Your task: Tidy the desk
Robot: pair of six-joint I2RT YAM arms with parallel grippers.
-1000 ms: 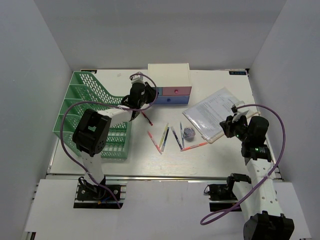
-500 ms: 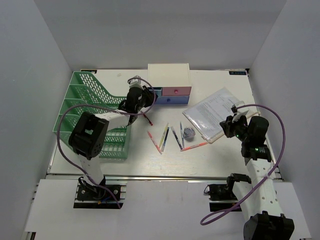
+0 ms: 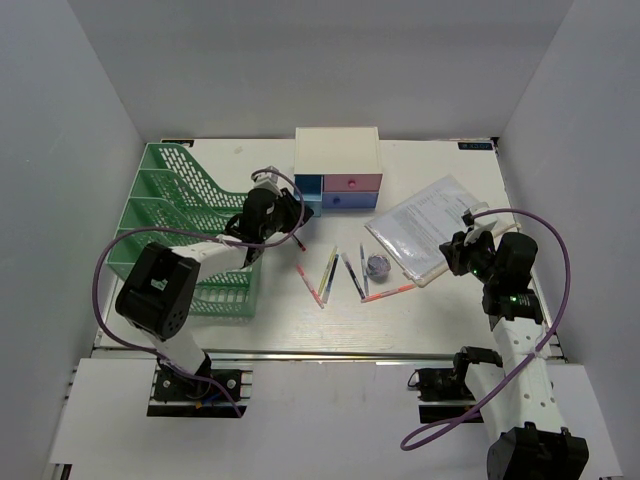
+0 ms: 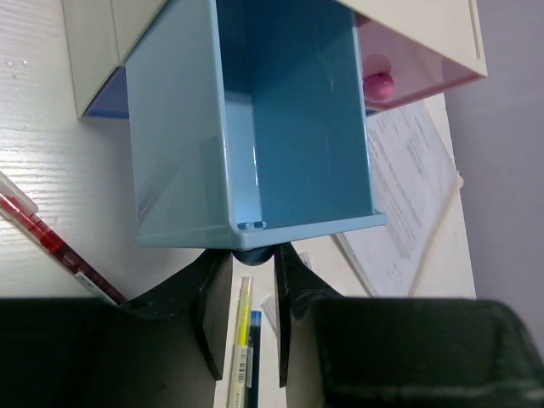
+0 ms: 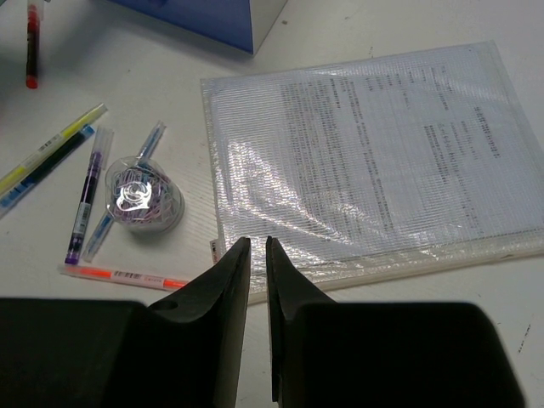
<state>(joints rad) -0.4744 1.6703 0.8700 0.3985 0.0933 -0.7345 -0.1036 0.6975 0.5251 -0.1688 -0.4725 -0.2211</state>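
Your left gripper (image 4: 252, 255) grasps the open, empty blue drawer (image 4: 289, 127) by its front above the counter (image 3: 440, 315), so drawer-opening looks in hand, and next you likely must let go and fetch the pens (image 3: 335, 272); your right gripper (image 5: 253, 248) hangs nearly closed, empty, over the papers (image 5: 374, 153).

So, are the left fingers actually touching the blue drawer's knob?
Touching. The left wrist view shows the fingers pressed against both sides of the knob on the pulled-out blue drawer, with no gap on either side.
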